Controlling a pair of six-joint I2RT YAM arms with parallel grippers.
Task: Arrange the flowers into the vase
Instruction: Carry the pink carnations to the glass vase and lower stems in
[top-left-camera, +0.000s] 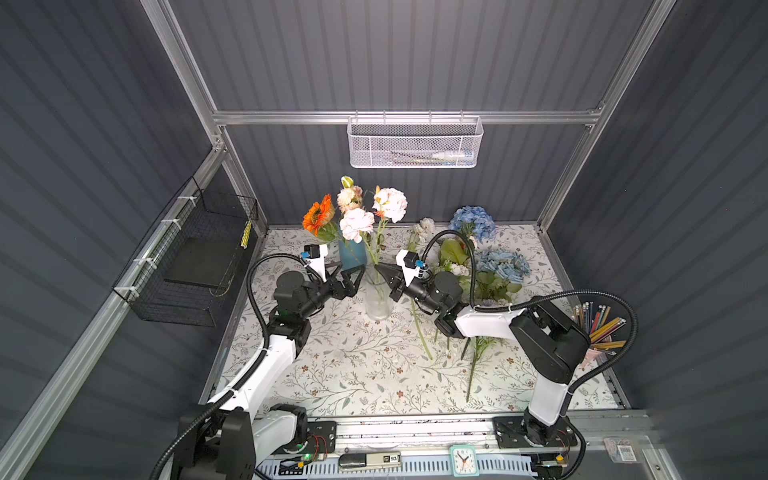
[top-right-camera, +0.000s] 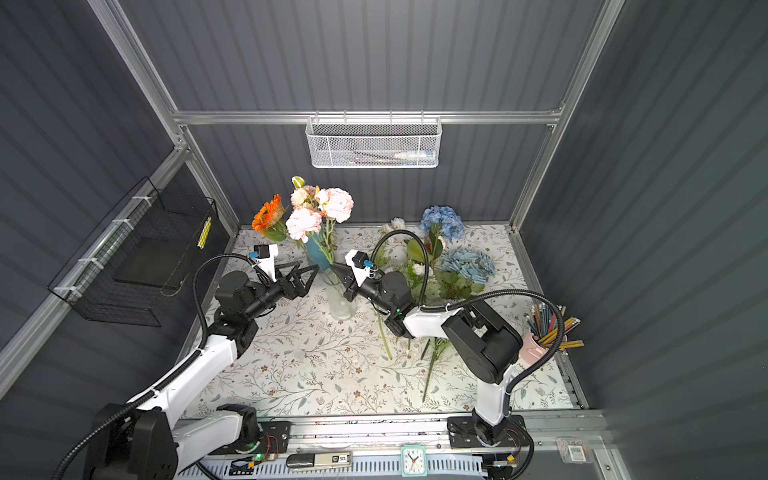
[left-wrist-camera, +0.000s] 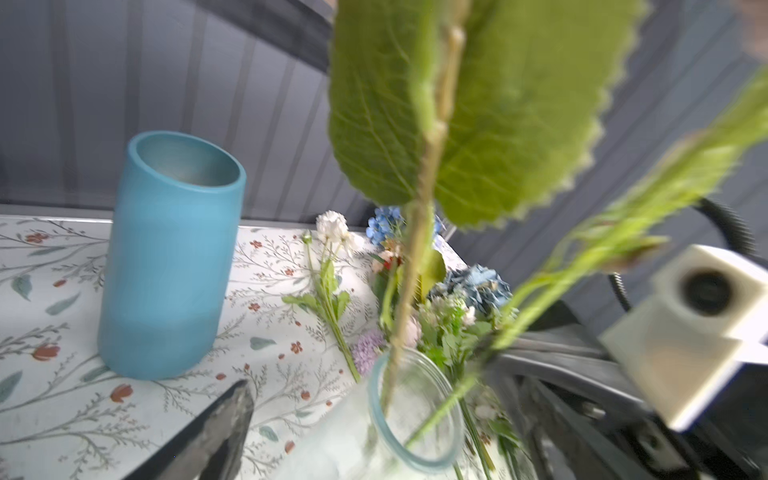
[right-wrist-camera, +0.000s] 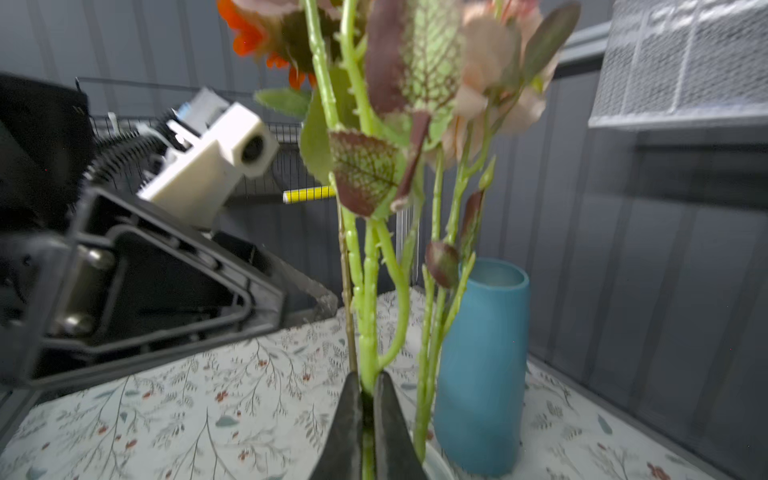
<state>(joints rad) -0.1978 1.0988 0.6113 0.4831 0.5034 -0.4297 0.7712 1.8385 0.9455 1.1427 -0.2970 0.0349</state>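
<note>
A clear glass vase (top-left-camera: 377, 296) (top-right-camera: 341, 300) stands mid-table, holding an orange daisy-like flower (top-left-camera: 319, 214) and pink and peach blooms (top-left-camera: 356, 224). My right gripper (top-left-camera: 380, 268) (right-wrist-camera: 368, 399) is shut on a thorny green stem (right-wrist-camera: 365, 324) just above the vase's rim (left-wrist-camera: 372, 395). My left gripper (top-left-camera: 347, 272) hovers open just left of the vase, both fingers (left-wrist-camera: 224, 428) in the left wrist view. More flowers lie on the table at the right: a blue hydrangea (top-left-camera: 473, 222), a dusty-blue one (top-left-camera: 503, 266) and white heads (top-left-camera: 424, 227).
An empty blue vase (top-left-camera: 352, 254) (left-wrist-camera: 170, 257) stands right behind the glass one. Loose stems (top-left-camera: 422, 336) lie under the right arm. A cup of pencils (top-left-camera: 598, 328) is at the right edge. A black wire basket (top-left-camera: 195, 257) hangs on the left wall and a white mesh basket (top-left-camera: 415, 143) on the back rail.
</note>
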